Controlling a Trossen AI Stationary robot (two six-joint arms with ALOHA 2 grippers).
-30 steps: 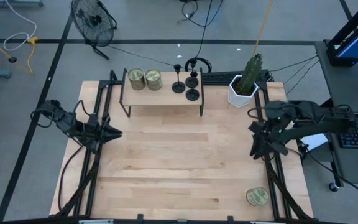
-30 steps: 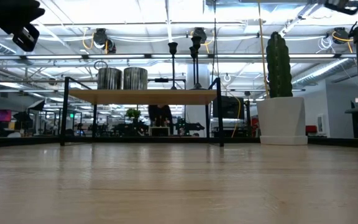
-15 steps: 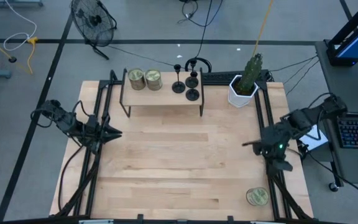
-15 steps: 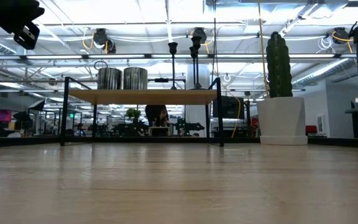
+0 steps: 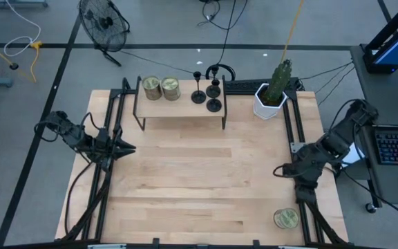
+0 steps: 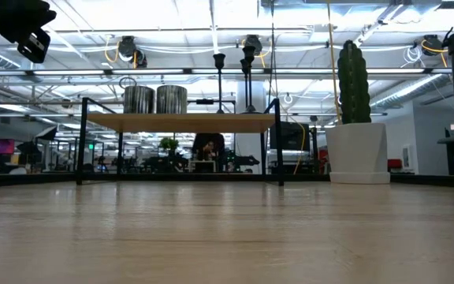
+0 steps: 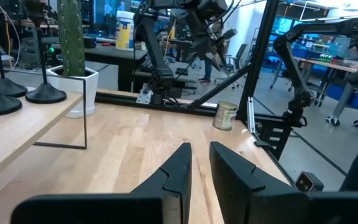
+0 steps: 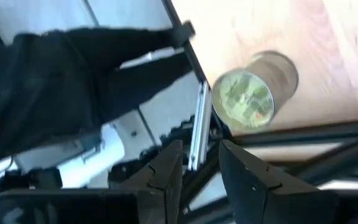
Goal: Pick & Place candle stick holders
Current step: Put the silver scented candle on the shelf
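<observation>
Three black candle stick holders point(image 5: 198, 93) point(image 5: 213, 88) point(image 5: 214, 104) stand on their round bases at the right end of a small wooden shelf point(image 5: 182, 111) at the table's far side. They also show in the low view point(image 6: 219, 59) and, as bases and stems, in the left wrist view point(image 7: 45, 93). My left gripper point(image 5: 130, 146) hovers over the table's left side, its fingers point(image 7: 199, 165) a narrow gap apart and empty. My right gripper point(image 5: 278, 170) hovers near the table's right edge, open point(image 8: 197, 162) and empty.
Two greenish-gold jar candles point(image 5: 150, 88) point(image 5: 170, 88) stand on the shelf's left end. A third jar candle point(image 5: 286, 218) stands at the table's near right corner, in my right gripper's view point(image 8: 250, 93). A cactus in a white pot point(image 5: 271, 97) stands at the far right.
My right arm has folded back and swung toward the table's near edge. Its gripper has turned and stays near the right edge, a little nearer the jar candle at the near right corner. My left arm has kept still.
</observation>
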